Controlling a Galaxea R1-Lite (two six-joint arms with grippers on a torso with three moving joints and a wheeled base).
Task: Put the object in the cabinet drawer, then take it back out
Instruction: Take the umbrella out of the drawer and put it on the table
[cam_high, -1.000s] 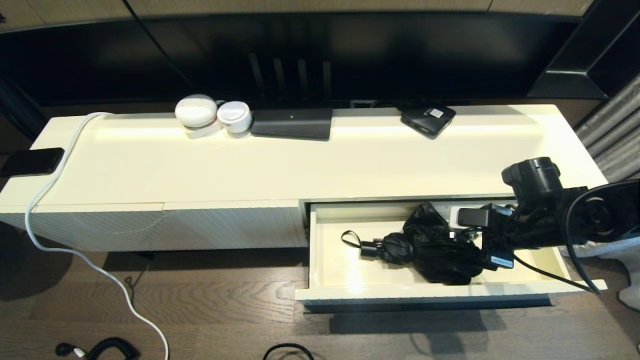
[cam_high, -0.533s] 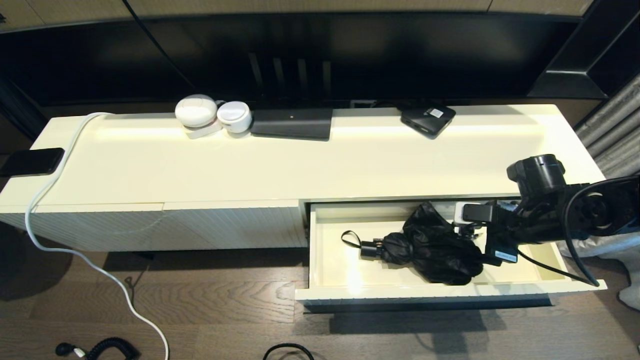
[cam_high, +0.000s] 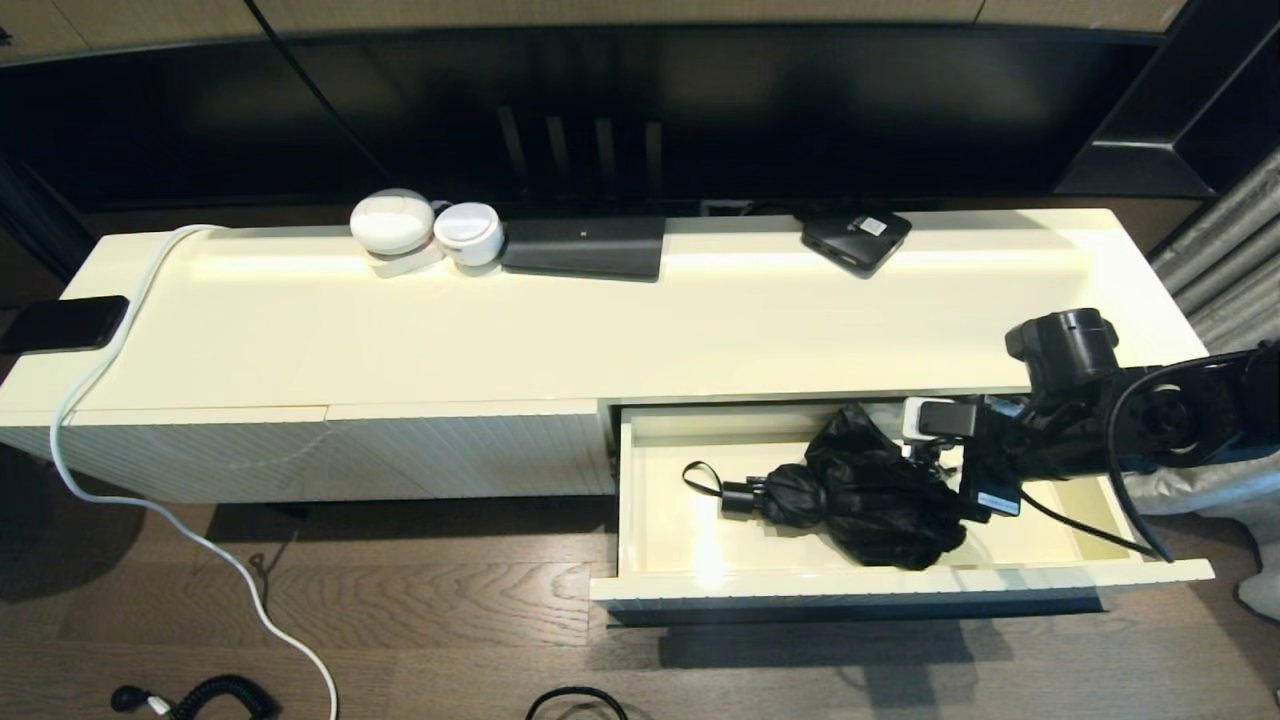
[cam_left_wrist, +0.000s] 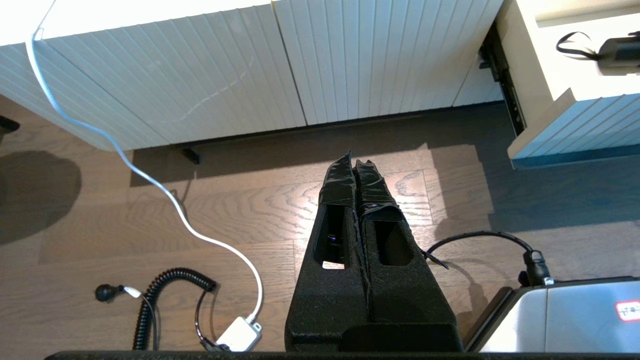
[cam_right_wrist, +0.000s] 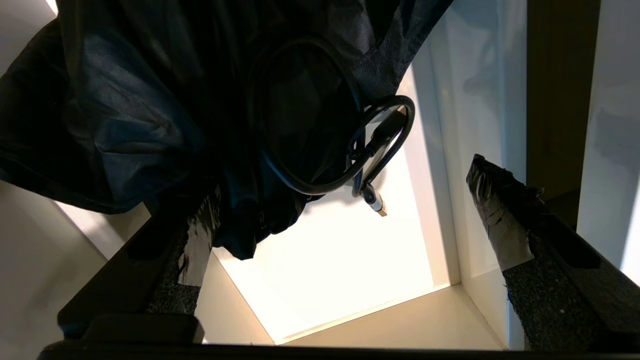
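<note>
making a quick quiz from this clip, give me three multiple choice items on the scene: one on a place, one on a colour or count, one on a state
1. Where does the black umbrella lie?
A. on the cabinet top
B. inside the cabinet drawer
C. on the floor

2. How many round white devices stand at the back of the cabinet top?
A. two
B. four
C. none

3. How do the jaws of the right pincer stand?
A. shut on the umbrella
B. shut on nothing
C. open

Answers:
1 B: the head view shows the umbrella on the cream floor of the pulled-out drawer.
2 A: two white rounded shapes sit side by side beside the dark flat box.
3 C: the right wrist view shows the two fingers far apart, with the umbrella's fabric hanging by one of them.

The left pincer hangs parked over the wooden floor, fingers together.
</note>
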